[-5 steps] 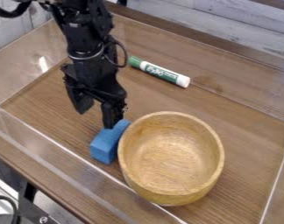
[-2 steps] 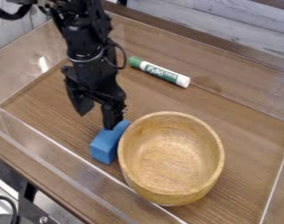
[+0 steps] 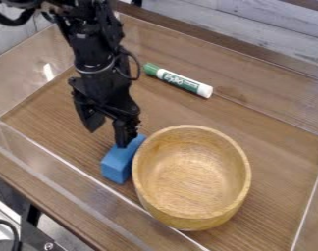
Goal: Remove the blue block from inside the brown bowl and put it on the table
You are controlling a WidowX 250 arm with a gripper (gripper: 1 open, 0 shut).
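The blue block (image 3: 119, 162) lies on the table (image 3: 253, 113), touching the left outer wall of the brown bowl (image 3: 190, 175). Nothing shows inside the bowl. My black gripper (image 3: 109, 123) hangs pointing down just above and behind the block, its two fingers spread apart and open with nothing between them. It does not touch the block.
A green-and-white marker (image 3: 177, 80) lies on the table behind the gripper to the right. Clear acrylic walls (image 3: 30, 162) line the table's edges, close to the block at the front left.
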